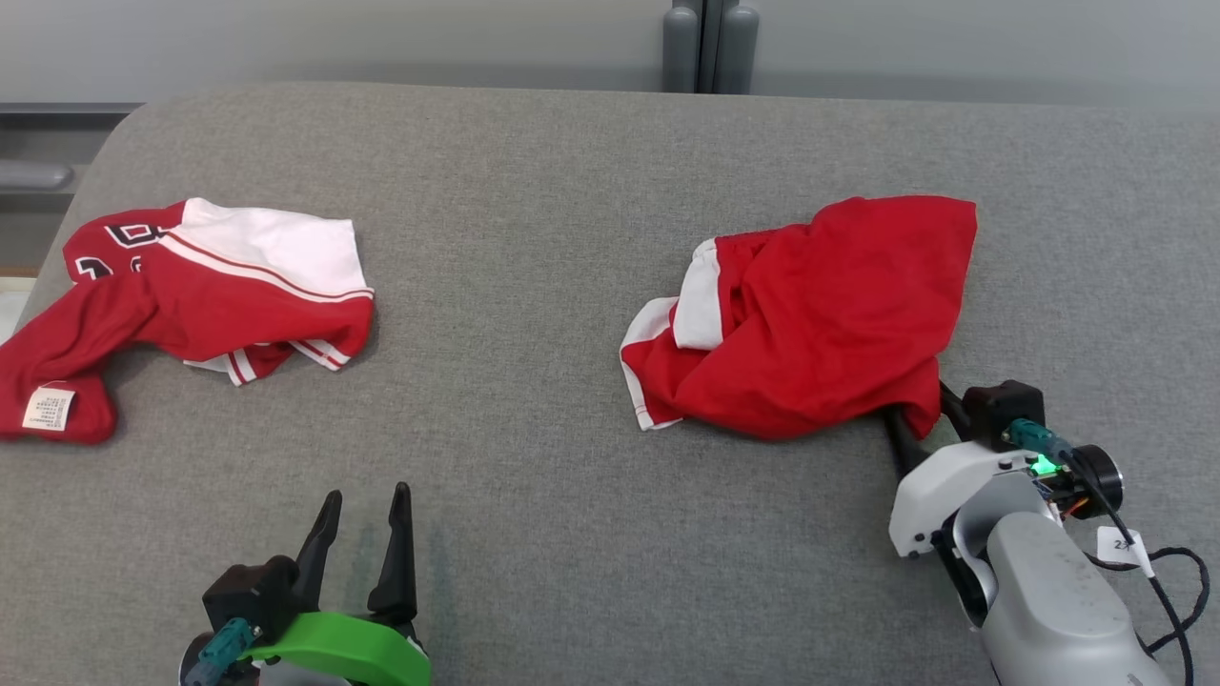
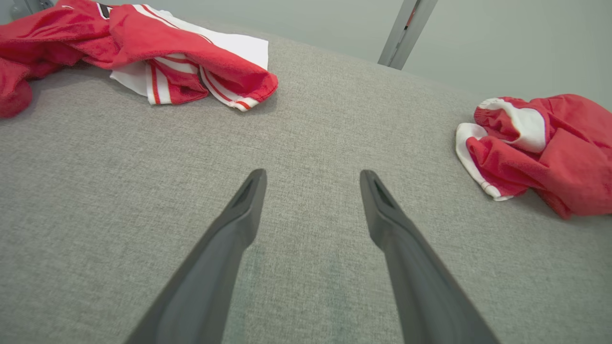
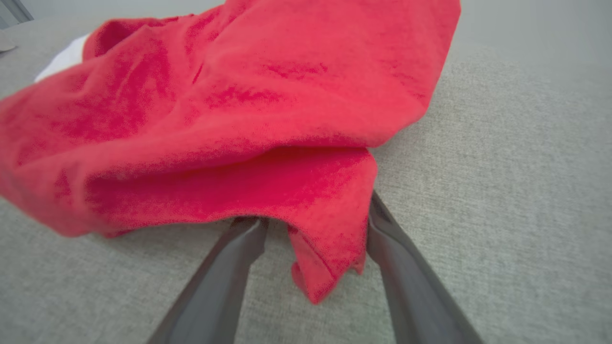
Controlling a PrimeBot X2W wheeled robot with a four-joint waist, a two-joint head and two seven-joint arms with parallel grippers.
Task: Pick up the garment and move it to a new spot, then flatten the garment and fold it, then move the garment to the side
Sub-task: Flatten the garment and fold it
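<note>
The garment (image 1: pixel 810 314), a pair of red shorts with white trim, lies crumpled in a loose heap toward the right side of the desk (image 1: pixel 572 171), about midway between its far and near edges, with the white-trimmed part turned to the desk's middle. It looks light, soft and limp, a thin knit that will sag and swing from whatever point is pinched and unfold under its own weight. It is not fragile, and it should drag over the grey woven top rather than slide. The layers are bunched, so a pinch could take one ply or several. The best hold seems to be a free hemmed corner, where the cloth is doubled and less likely to slip out. Such a corner hangs at the heap's near right end. The right jaws stand wide open there, low to the desk, with their dark fingers (image 3: pixel 215 286) on either side of that flap. The flap touches the right-hand finger but nothing is clamped on it. The left jaws are fully open and hold nothing, near the desk's front edge at the left, well apart from the shorts. A red and white jersey (image 1: pixel 219 286) with a sewn label (image 1: pixel 48 408) lies rumpled by the left edge.
</note>
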